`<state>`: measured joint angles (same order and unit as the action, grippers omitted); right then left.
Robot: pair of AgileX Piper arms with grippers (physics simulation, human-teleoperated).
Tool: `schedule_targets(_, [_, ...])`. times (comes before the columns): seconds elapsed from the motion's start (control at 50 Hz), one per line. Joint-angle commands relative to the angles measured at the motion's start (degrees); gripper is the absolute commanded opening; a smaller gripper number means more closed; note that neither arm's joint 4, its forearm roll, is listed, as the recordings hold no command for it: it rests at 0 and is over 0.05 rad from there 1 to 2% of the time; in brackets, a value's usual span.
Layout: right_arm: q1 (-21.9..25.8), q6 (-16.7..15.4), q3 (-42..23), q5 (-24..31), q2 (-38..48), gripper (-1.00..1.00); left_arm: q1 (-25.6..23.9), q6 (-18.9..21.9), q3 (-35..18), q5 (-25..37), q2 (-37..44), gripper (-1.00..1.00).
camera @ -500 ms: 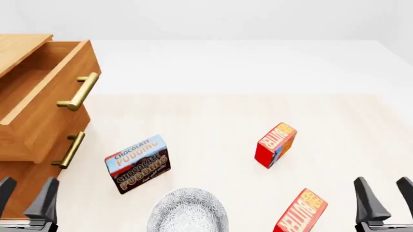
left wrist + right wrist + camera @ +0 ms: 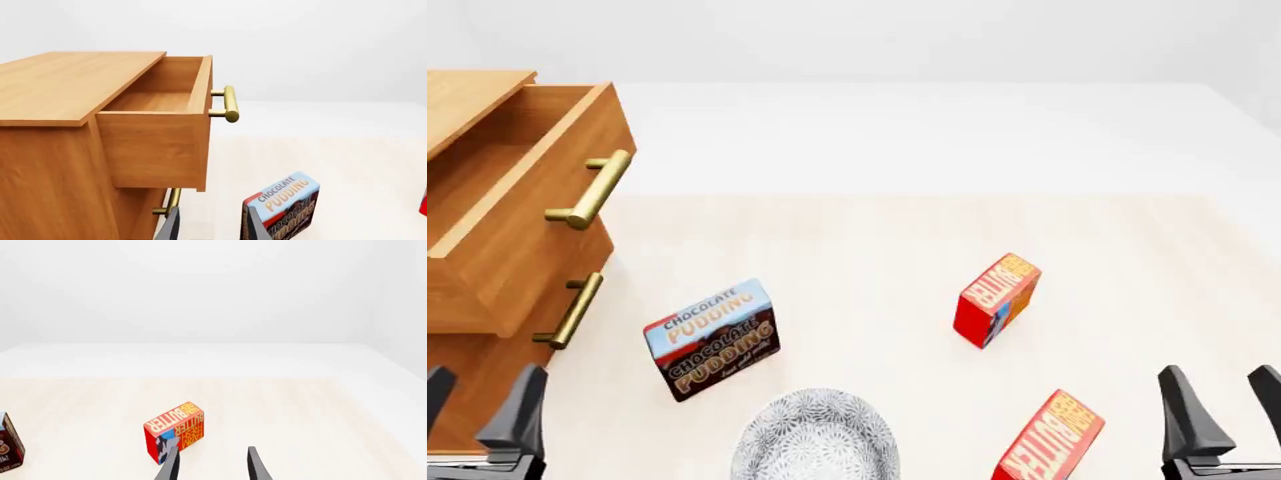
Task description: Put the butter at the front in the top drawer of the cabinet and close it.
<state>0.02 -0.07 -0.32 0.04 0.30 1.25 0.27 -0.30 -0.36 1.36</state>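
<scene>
Currently, all entries read off the front view unless noted.

Butter (image 2: 1052, 438): near carton, the one closest to the arms, standing on the table (image 2: 868, 240) at the right, just left of the right gripper and apart from it. Long axis runs from near-left to far-right, top leaning rightward; lettering reads along that axis. Lower end cut off by the picture edge.

Second butter (image 2: 998, 299): farther out, mid-right, standing free; long axis tilted the same way; blue-white patch on its right side. In the right wrist view it sits just beyond the finger tips.

Top drawer (image 2: 521, 215): pulled out, inside visible and bare wood in the left wrist view; brass handle (image 2: 590, 190) faces right.

Cabinet (image 2: 467, 100): far left, cut off by the picture edge; lower drawer handle (image 2: 570, 310) visible, drawer in.

Pudding box (image 2: 711, 339): standing between cabinet and butter cartons, tilted.

Bowl (image 2: 815, 435): grey-white speckled, near centre bottom, lower part cut off; hard to make out its form.

Left gripper (image 2: 481, 410): low left, in front of the cabinet; fingers apart, nothing between.

Right gripper (image 2: 1217, 410): low right; fingers apart, nothing between.

Hidden: both arms' bodies are out of view; only the fingers show.
</scene>
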Motion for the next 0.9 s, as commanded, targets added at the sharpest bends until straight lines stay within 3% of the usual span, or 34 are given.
schedule_targets(0.02, [-0.02,0.02,0.02,-0.02,0.00,1.00,2.15,-0.37,-0.21,0.74,-0.42,1.00])
schedule_targets(0.06, [-0.02,0.01,0.02,-0.02,0.00,1.00,2.90,-0.83,-0.41,0.29,0.59,1.00])
schedule_targets(0.1, [-0.01,0.01,0.02,-0.02,0.00,1.00,2.83,-5.35,-0.55,-1.66,4.14,1.00])
schedule_targets(0.16, [-0.01,0.02,0.02,-0.01,0.00,1.00,3.20,-1.39,-2.11,-1.03,6.19,1.00])
schedule_targets(0.22, [0.00,0.02,0.02,-0.02,0.00,1.00,2.61,-1.98,-4.14,3.29,3.62,1.00])
schedule_targets(0.44, [-0.01,0.01,0.02,-0.02,0.00,1.00,2.42,-1.86,-10.92,9.97,8.58,1.00])
schedule_targets(0.56, [0.00,0.02,0.02,-0.02,0.00,1.00,3.25,0.66,-17.50,19.23,6.77,1.00])
schedule_targets(0.68, [0.00,0.00,0.02,-0.01,0.01,1.00,3.36,0.25,-20.42,23.39,6.07,1.00])
schedule_targets(0.7, [0.00,0.01,0.02,-0.02,0.00,1.00,4.90,2.50,-22.57,26.15,5.89,1.00])
schedule_targets(0.9, [-0.01,0.00,0.02,-0.01,0.01,1.00,2.50,2.85,-30.84,34.12,5.46,1.00])
